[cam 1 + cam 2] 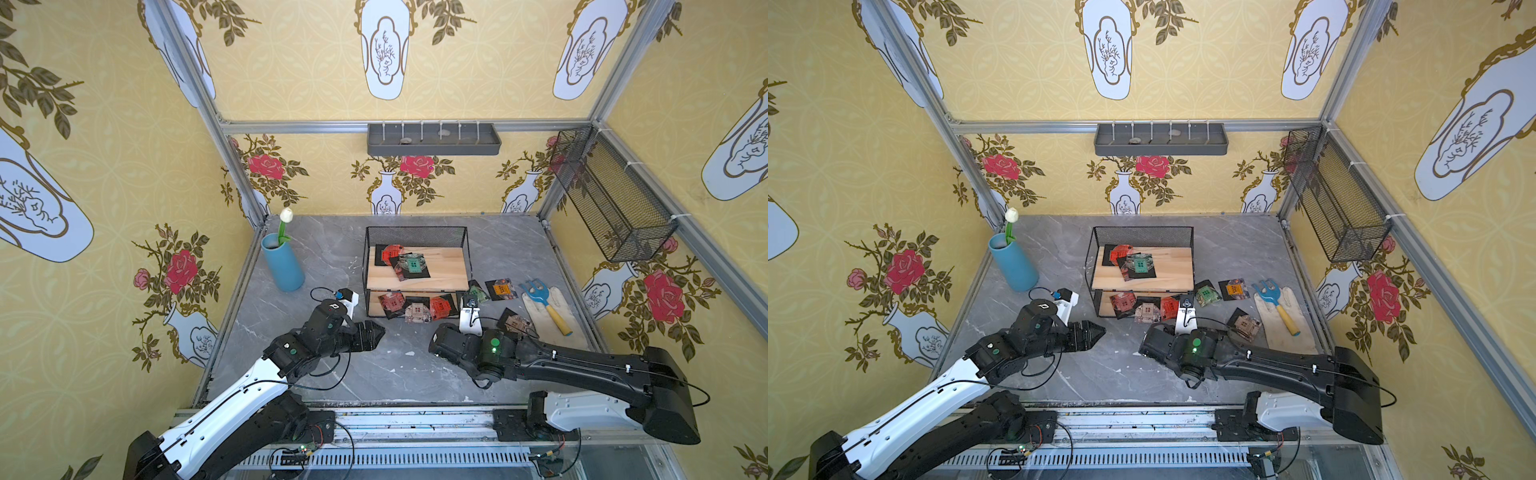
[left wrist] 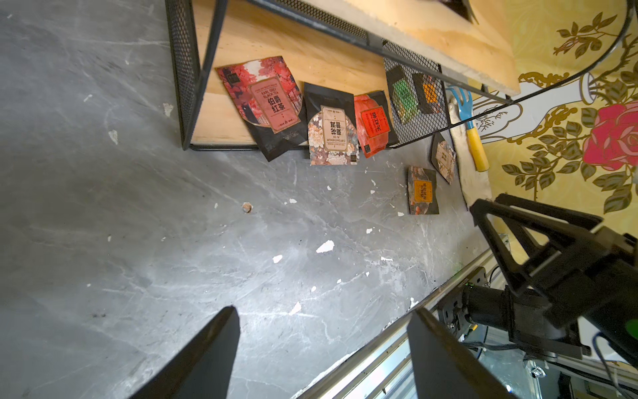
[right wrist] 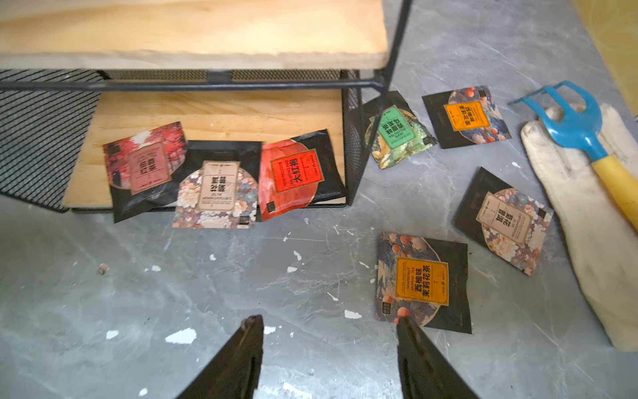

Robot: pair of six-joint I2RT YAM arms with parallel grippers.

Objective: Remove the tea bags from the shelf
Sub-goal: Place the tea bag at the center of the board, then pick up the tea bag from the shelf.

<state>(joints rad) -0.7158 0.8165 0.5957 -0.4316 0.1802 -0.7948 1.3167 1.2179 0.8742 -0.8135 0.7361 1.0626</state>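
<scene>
Yellow flowered wallpaper [image 1: 104,145] closes in a grey marbled tabletop [image 1: 374,374]. The right end effector [image 3: 329,319] hangs low off the right front corner of the shelf [image 1: 432,237], its fingers apart with nothing between them. One tip overlaps a corner of an orange tea bag [image 3: 423,283] that lies flat on the tabletop. The left end effector [image 2: 324,311] is likewise spread and empty, off the shelf's left front corner.

The shelf stands mid-tabletop, toward the far edge. Three tea bags [image 3: 217,188] line the front edge of its lower board [image 3: 214,110], their near edges hanging past it. A few more overlap on the upper board [image 1: 440,270]. Four lie on the tabletop between the shelf and the right edge.

The tea bags look light, thin, bendy and slick. A pinch on an overhanging edge or a raised corner should hold better than a press on a flat face.
</scene>
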